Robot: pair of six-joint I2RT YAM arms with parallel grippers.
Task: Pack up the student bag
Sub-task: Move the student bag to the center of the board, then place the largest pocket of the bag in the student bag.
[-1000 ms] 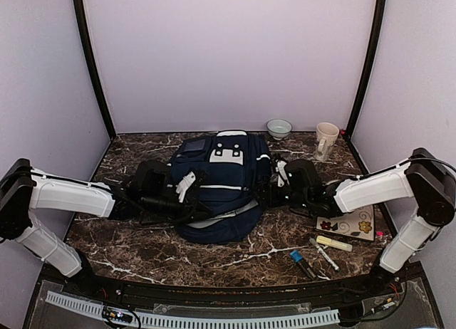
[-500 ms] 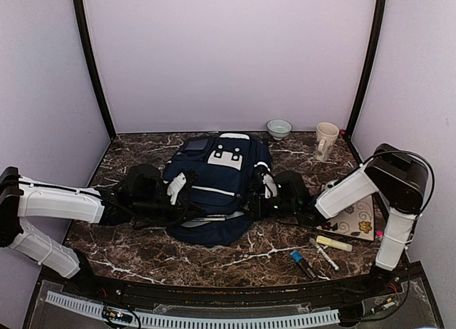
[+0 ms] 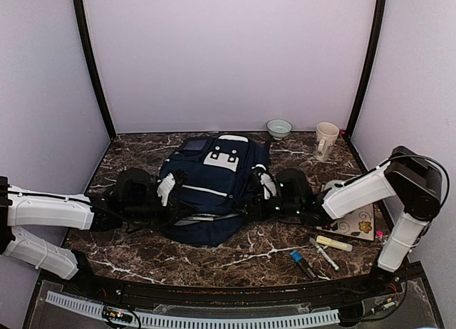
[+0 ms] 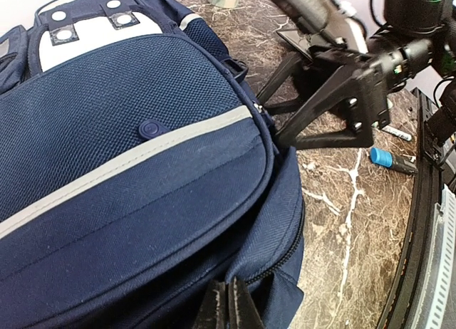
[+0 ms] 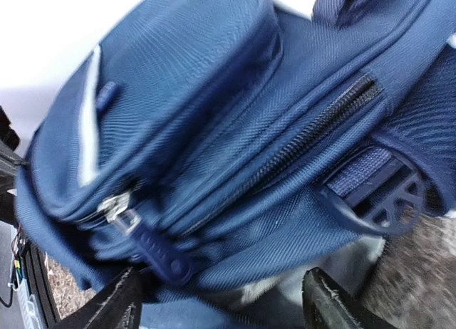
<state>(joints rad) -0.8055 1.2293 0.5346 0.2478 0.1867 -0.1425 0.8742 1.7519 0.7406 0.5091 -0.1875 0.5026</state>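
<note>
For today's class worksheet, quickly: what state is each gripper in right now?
Left gripper: closed, apparently pinching the student bag at its zipper edge.
Right gripper: open, jaws spread wide before the bag.

Both of my arms wear smooth white shells on their long links, the left arm (image 3: 50,209) at the lower left of the overhead frame and the right arm (image 3: 356,192) at the right, with bulky black joint housings between. A thin black cable (image 3: 433,163) arcs over the right arm's big black joint. From above, the left gripper (image 3: 169,189) and right gripper (image 3: 265,186) show white pieces above black fingers. In the wrist views the fingers (image 5: 117,304) are matte black wedges.
</note>
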